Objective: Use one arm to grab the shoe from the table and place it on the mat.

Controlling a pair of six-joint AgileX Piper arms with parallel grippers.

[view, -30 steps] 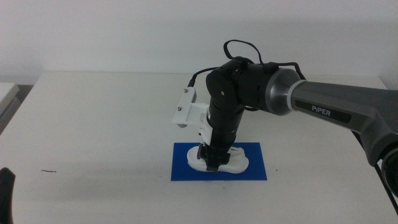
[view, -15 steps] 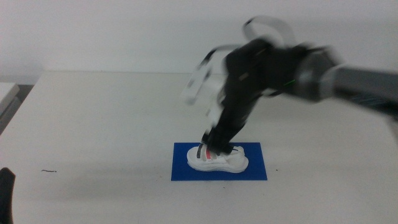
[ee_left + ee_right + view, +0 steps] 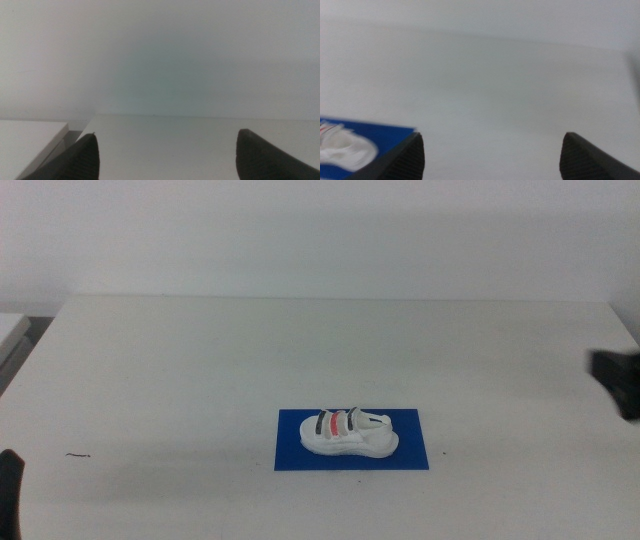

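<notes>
The white shoe with dark grey and red straps lies on its sole on the blue mat at the table's front middle. In the right wrist view the shoe and the mat show at one edge. My right gripper is open and empty, pulled back to the table's right edge, where part of the arm shows. My left gripper is open and empty at the table's front left corner.
The white table spreads wide around the mat. A small dark mark lies on the table at the front left. A second pale surface stands beyond the table's left edge.
The right gripper has let go of the shoe, risen and swung away to the right edge. The shoe stays on the mat. The left arm has not moved.
</notes>
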